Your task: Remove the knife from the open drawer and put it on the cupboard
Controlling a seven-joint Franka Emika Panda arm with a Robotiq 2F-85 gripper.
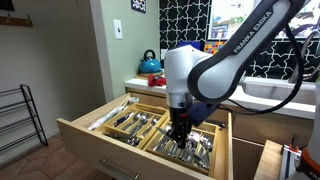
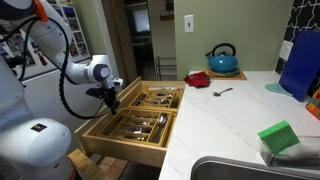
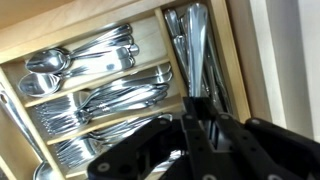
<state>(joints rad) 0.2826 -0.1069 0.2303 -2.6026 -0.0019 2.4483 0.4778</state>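
Observation:
The open drawer (image 1: pixel 80 135) is a wide light-wood drawer with divider trays of silver cutlery; it also shows in an exterior view (image 2: pixel 120 142). In the wrist view, forks and spoons fill the left trays and long knives (image 3: pixel 192 45) lie in the right-hand tray. My gripper (image 3: pixel 196 103) is raised above the trays, its fingers drawn close on a thin silvery knife between the tips. It stands above the drawer in both exterior views (image 1: pixel 180 140) (image 2: pixel 112 103). The cupboard's white worktop (image 2: pixel 230 115) runs beside the drawer.
On the worktop are a blue kettle (image 2: pixel 222 58), a red item (image 2: pixel 198 79), a small utensil (image 2: pixel 222 91) and a green sponge (image 2: pixel 278 137) by the sink (image 2: pixel 240 170). No other drawer is open beside the wide one.

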